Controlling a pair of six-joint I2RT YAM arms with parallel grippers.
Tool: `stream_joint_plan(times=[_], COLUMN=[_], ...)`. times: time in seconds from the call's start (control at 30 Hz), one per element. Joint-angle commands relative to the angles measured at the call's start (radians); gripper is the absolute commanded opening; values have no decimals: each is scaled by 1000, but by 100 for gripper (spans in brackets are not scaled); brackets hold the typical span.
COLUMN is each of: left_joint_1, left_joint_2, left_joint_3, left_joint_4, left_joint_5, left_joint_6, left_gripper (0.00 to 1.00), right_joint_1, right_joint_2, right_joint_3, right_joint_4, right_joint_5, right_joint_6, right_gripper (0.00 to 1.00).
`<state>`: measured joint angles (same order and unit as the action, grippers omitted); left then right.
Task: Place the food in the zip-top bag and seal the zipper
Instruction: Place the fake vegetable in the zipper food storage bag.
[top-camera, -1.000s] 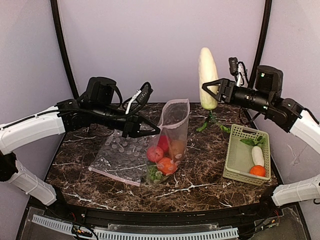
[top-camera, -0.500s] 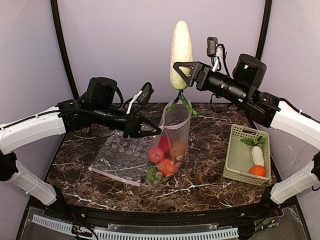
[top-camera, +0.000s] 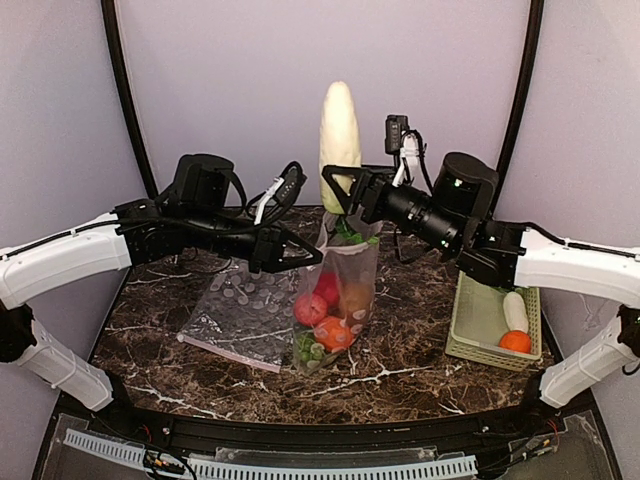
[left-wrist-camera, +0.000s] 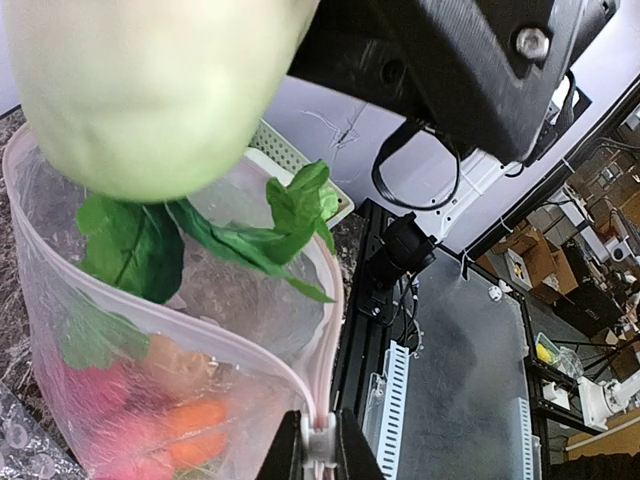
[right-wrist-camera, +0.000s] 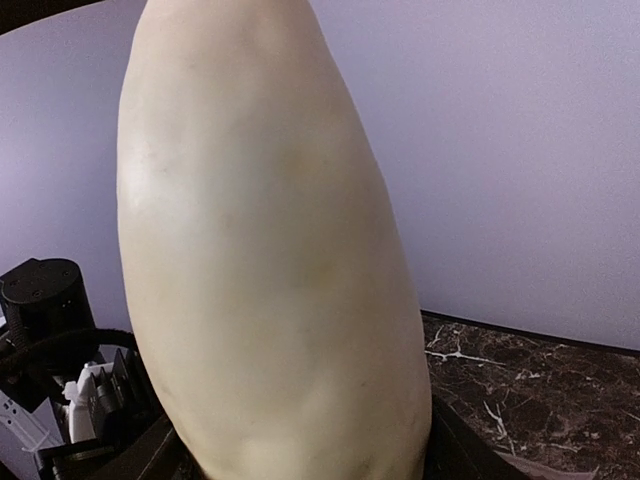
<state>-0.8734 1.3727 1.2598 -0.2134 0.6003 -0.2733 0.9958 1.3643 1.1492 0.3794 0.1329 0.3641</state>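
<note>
- The left gripper (top-camera: 314, 263) is pinching the bag (top-camera: 352, 278) right at its zipper (left-wrist-camera: 312, 345), fingers (left-wrist-camera: 352, 458) squeezed together on the pink strip and holding the mouth up and open.
- The right gripper (top-camera: 343, 195) is clamping the lower end of the big radish (top-camera: 339, 130). The radish is standing upright just above the bag's mouth, and its leaves (left-wrist-camera: 250, 235) are dangling into the opening.
- The bag is standing about mid-table, carrying red apples (top-camera: 311, 307), an orange one (top-camera: 333, 331) and green grapes (top-camera: 310, 352) down at the bottom.
- A spare bag (top-camera: 240, 310) is lying flat toward the left edge, its right side sitting up against the standing bag.
- The basket (top-camera: 480, 358) is sitting at the right edge with a small radish (top-camera: 515, 312), an orange fruit (top-camera: 516, 342) and some greens (top-camera: 505, 283) in it.
- Bare table (top-camera: 410, 370) is showing along the front edge and between bag and basket, so that's the free room.
</note>
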Motion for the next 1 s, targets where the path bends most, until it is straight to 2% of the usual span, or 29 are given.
stream_joint_plan(times=[0.0,0.23,0.4,0.67,0.97], left_joint_1=[-3,-3,-3,-2,-2], left_joint_2=[-43,-55,-68,-67,-65], left_joint_3=[-11,-29,-29,-24,-16], left_joint_4=[24,22,7,-28,-55], left_joint_5=[-57,-83,-91,-25,82], left_joint_6=[-2,2,16,44,84], left_gripper=[1,1,1,1,1], right_joint_1=[28,35,35,33,31], right_joint_2=[-29,-91,-121,-116,-119], right_joint_3=[-62,-179,-217,-195,-171], right_joint_4=[64,6,-67,-212,-249], right_joint_5=[70,75,55,-7,-58], right_joint_6=[21,61,24,-75,-118], right_gripper=[44,44,45,54,83])
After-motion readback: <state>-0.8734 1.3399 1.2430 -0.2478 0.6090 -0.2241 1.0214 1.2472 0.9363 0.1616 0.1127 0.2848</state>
